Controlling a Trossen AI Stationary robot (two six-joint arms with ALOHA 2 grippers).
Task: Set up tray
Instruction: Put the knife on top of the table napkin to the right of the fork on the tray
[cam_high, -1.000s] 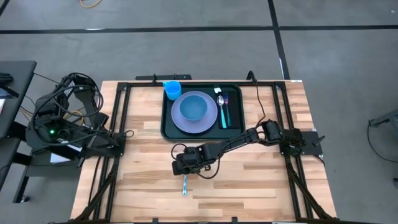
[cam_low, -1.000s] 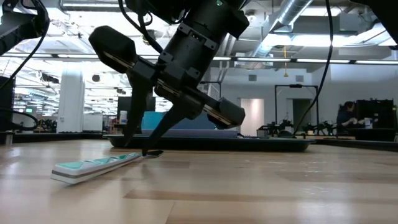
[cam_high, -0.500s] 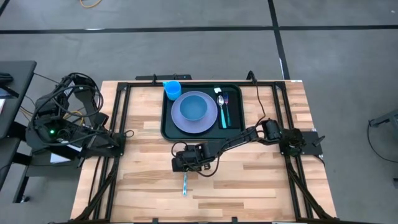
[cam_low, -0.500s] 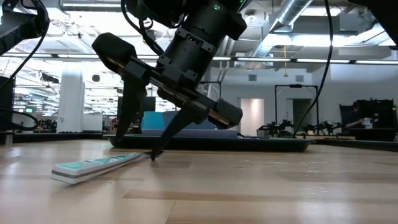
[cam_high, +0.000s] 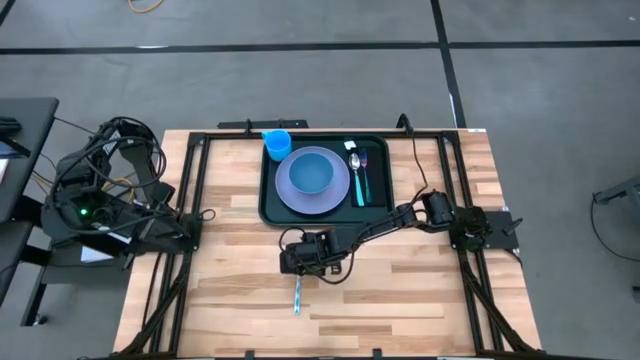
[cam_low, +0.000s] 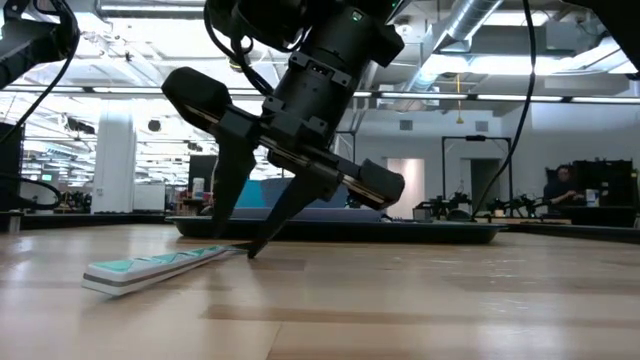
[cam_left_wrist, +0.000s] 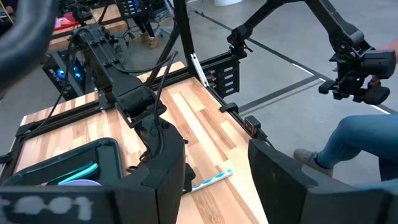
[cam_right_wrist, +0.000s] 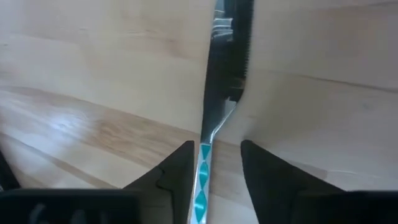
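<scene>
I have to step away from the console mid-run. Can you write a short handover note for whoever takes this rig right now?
Right hand: low over the table's middle, fingers open and straddling the neck of the teal-handled utensil, tips at the wood. Nothing lifted yet.
Left hand: open, empty, parked at the table's left edge.
Tray: at the far middle of the table, holding the lavender plate with the bowl on it, and a spoon and a teal utensil on its right side. Blue cup at the tray's far left corner.
Done: plate, bowl, cup and two utensils placed.
Left: close on the loose utensil, carry it to the tray.
</scene>
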